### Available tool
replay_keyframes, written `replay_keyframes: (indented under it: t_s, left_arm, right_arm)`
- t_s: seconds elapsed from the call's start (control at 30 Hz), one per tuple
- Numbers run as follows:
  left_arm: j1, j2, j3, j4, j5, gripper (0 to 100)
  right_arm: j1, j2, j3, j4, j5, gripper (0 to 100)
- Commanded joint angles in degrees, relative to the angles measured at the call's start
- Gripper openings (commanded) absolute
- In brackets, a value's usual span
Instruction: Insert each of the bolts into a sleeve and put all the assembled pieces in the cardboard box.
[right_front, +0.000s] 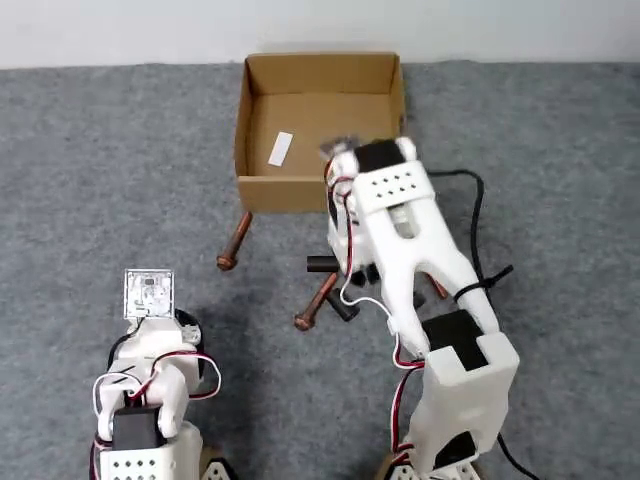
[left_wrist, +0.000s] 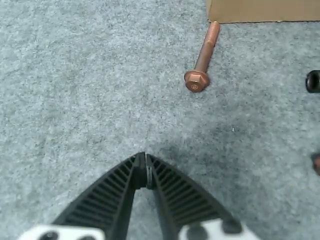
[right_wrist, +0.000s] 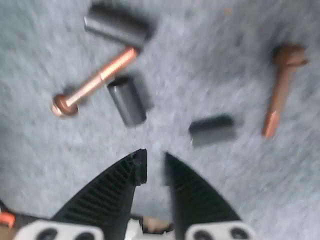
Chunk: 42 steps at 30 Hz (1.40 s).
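The open cardboard box (right_front: 243, 120) stands at the back, with only a white label inside. One copper bolt (right_front: 236, 240) (left_wrist: 202, 57) lies against its front wall. A second bolt (right_front: 315, 305) (right_wrist: 92, 82) lies mid-table between two black sleeves (right_front: 320, 264) (right_front: 343, 308). In the right wrist view there are three sleeves (right_wrist: 117, 25) (right_wrist: 127, 100) (right_wrist: 212, 130) and another bolt (right_wrist: 280, 90) on the carpet. My right gripper (right_wrist: 154, 167) hangs above them, slightly open and holding nothing. My left gripper (left_wrist: 145, 167) is shut and empty, well short of the first bolt.
The right arm (right_front: 395, 200) stretches from the near edge toward the box and covers part of the table's middle. The left arm (right_front: 150, 380) is folded at the near left. Grey carpet (right_front: 100, 180) spreads bare to the left.
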Motion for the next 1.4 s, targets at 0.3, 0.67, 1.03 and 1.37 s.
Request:
replay_keyframes:
  t_s: [0.3, 0.67, 1.03, 1.37]
  left_arm:
    - [-0.3, -0.3, -0.2, -0.1, -0.3, 0]
    - [-0.2, -0.3, -0.2, -0.1, -0.3, 0]
    - [-0.2, -0.3, -0.2, -0.1, -0.3, 0]
    - [0.0, -0.3, -0.2, 0.2, -0.3, 0]
  right_arm:
    - [-9.6, -3.9, 9.6, -9.0, 1.1, 16.9]
    - [-9.5, 6.7, 11.5, -20.0, 7.3, 16.9]
    - [-8.6, 6.4, 11.5, -21.1, 3.4, 1.8]
    - [-4.7, -13.4, 11.5, -8.3, 3.1, 0.8]
